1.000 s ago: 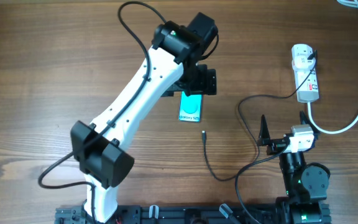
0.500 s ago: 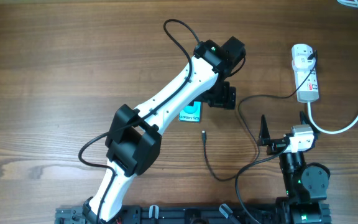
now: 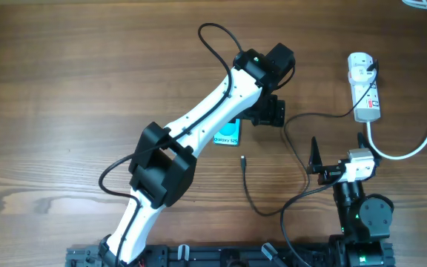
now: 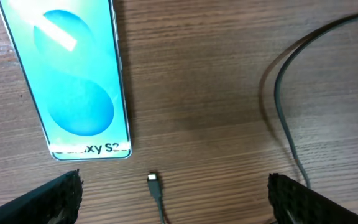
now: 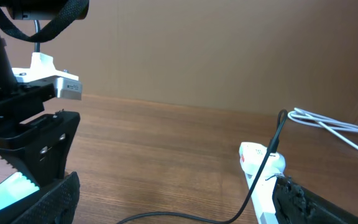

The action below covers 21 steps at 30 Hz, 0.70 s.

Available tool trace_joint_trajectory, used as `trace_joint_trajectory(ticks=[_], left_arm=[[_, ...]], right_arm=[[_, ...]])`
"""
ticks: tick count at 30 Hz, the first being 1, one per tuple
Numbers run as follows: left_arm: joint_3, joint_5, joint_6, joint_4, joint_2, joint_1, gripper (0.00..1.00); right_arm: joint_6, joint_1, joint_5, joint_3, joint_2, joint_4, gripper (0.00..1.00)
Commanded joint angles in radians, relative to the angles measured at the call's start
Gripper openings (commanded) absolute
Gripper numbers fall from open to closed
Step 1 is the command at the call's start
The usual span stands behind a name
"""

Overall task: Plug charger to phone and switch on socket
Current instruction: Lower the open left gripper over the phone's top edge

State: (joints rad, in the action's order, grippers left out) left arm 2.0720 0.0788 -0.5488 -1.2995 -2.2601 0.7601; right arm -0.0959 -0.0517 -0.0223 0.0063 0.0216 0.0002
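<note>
Left tool [image 4: 176,202], fingers spread wide and empty, is hovering over the middle of the counter [image 3: 50,74] above the charger [image 4: 153,182] tip, which is lying just nearward of the phone [image 4: 73,81], both lengthwise toward the near edge; right tool [image 5: 179,205], also apart, is waiting farther off.

light: bright, even | shadows: soft, short | glare: streak seen on phone [image 4: 82,93] screen | blur: noted on near fingers [image 4: 45,202]

Charger tip [image 3: 242,159] beside phone [image 3: 227,135], socket [image 3: 365,89] well apart
</note>
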Motion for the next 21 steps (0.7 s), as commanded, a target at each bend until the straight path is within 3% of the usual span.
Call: trace_joint_trajectory(ticks=[1,11,15,21], left_arm=[[-0.011,-0.01,-0.037,0.009,-0.013,0.002,1.0],[-0.061,-0.034,-0.089,0.052,-0.013,0.002,1.0],[-0.094,-0.139,-0.087,0.051,-0.013,0.001,1.0],[-0.105,-0.19,-0.027,0.056,-0.013,-0.021,1.0]], right_arm=[[-0.009,-0.003,-0.01,-0.001,-0.004,0.003,1.0],[-0.008,-0.003,-0.01,-0.001,-0.004,0.003,1.0],[-0.009,-0.003,-0.01,-0.001,-0.004,0.003,1.0],[-0.009,-0.003,-0.01,-0.001,-0.004,0.003,1.0]])
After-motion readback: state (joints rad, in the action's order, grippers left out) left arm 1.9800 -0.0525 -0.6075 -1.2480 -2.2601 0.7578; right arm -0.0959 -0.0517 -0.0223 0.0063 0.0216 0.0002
